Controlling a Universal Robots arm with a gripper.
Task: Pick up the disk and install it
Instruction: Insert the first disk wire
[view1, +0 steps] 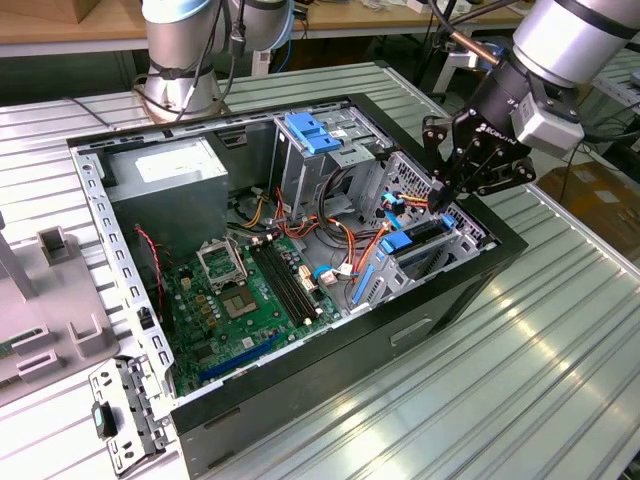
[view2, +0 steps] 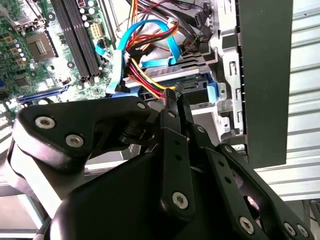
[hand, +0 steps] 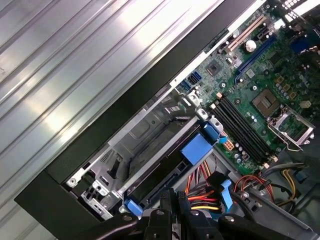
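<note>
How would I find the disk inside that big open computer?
Start at the open black computer case on the ribbed metal table. Go to its corner on the exterior view's right, below the black gripper. The disk sits there in a metal bay, edged with blue plastic, unlike the green board beside it.

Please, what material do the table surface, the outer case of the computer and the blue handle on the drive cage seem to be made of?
Table: ribbed bare metal, probably aluminium, with bright reflections. Computer case: black, matte, likely painted metal or plastic. Blue handle: apparently plastic, evenly coloured with a soft sheen.
</note>
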